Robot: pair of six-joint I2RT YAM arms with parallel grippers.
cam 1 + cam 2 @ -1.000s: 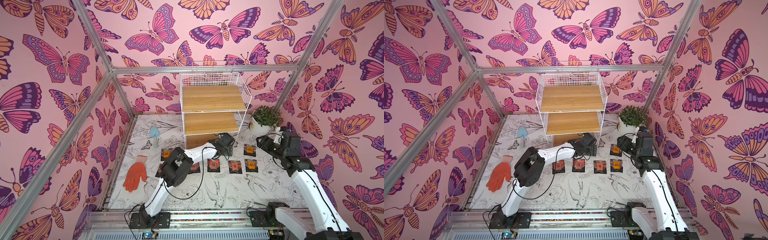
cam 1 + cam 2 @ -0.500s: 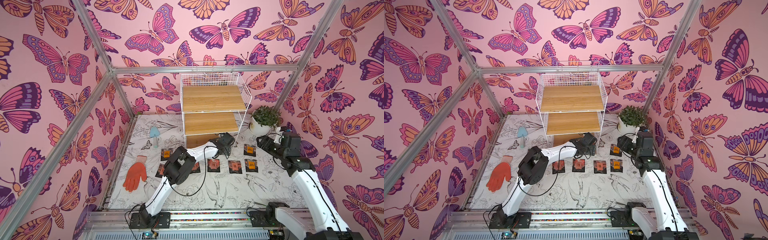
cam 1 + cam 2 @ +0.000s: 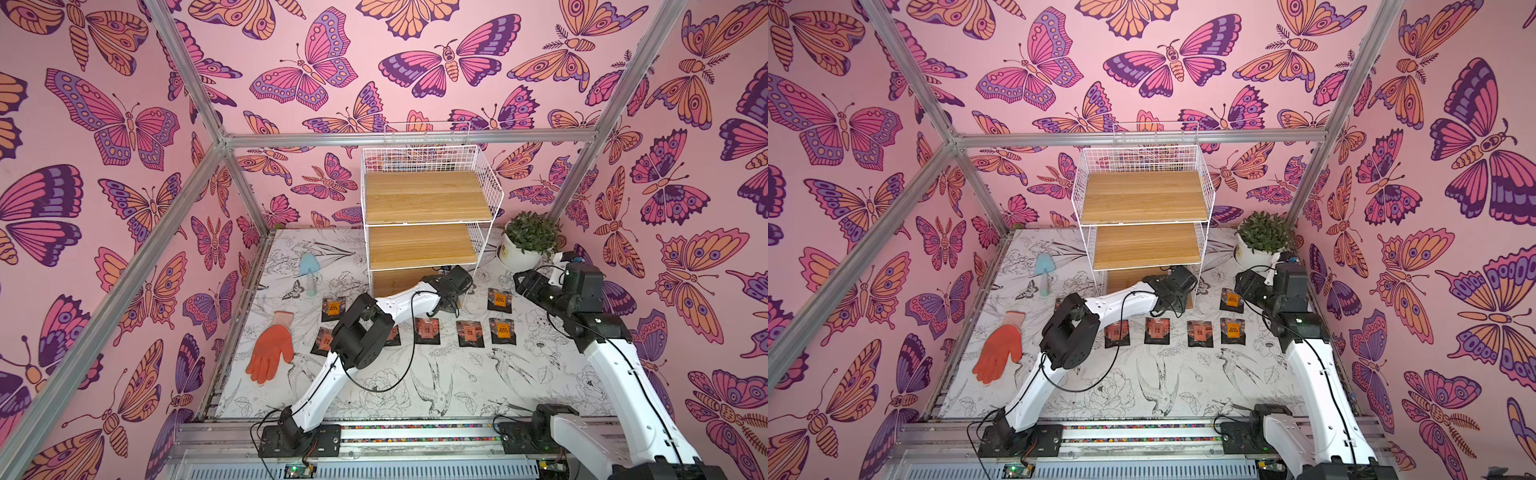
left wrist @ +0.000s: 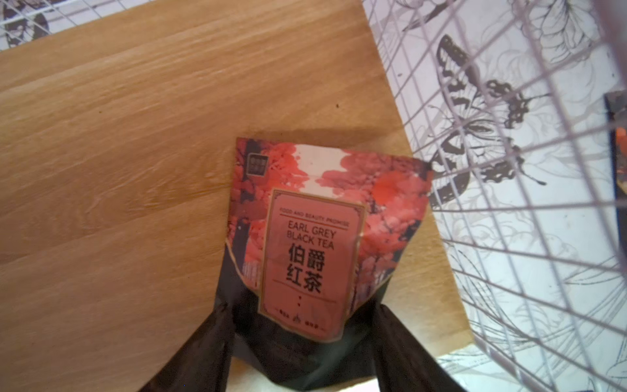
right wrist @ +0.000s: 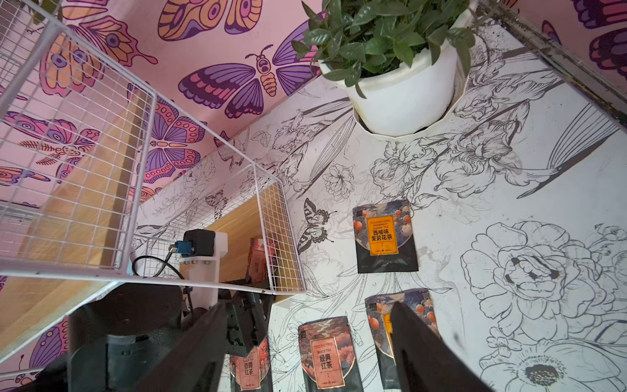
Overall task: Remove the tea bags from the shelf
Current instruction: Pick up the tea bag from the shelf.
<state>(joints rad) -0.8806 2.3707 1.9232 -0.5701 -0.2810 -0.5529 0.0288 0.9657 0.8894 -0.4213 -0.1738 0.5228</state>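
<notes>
Tea bag, flat black sachet with reddish-pink picture label: lay on the bottom wooden board of the white wire-grid shelf, near its corner. Left gripper: jaws flanked its lower edge, contact unclear. Right gripper: jaws spread wide.

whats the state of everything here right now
shelf: top two tiers bare, one bag on the lowest
left gripper: jaws flank that bag, grip unclear
right gripper: jaws open, empty
other bags: seven, flat on table
glove: flat on table
plant: upright
trowel: lying flat
</notes>
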